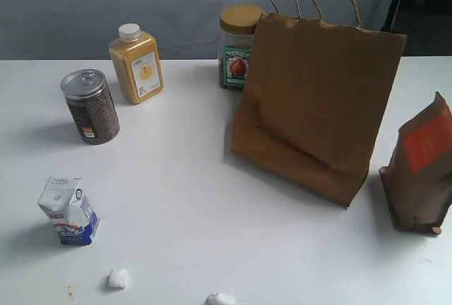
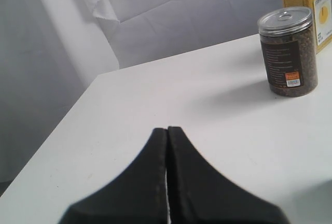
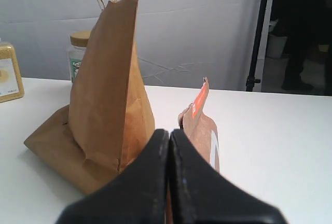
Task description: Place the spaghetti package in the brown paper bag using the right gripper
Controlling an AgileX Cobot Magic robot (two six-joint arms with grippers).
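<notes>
The brown paper bag (image 1: 314, 104) stands upright at the right middle of the white table (image 1: 191, 213), its twisted handles up; the right wrist view sees the brown paper bag (image 3: 106, 94) edge-on. The spaghetti package shows in no view. My right gripper (image 3: 169, 133) is shut with nothing between its black fingers, high over the table some way from the bag and the pouch. My left gripper (image 2: 167, 129) is shut and empty too, over the table's left part. Neither arm shows in the exterior view.
A brown pouch with an orange-red label (image 1: 424, 171) stands right of the bag, also seen as the pouch (image 3: 201, 125). Behind the bag is a yellow-lidded jar (image 1: 239, 47). A yellow bottle (image 1: 136, 65), a dark can (image 1: 90, 106), a milk carton (image 1: 68, 211) and two white lumps (image 1: 119, 277) lie left.
</notes>
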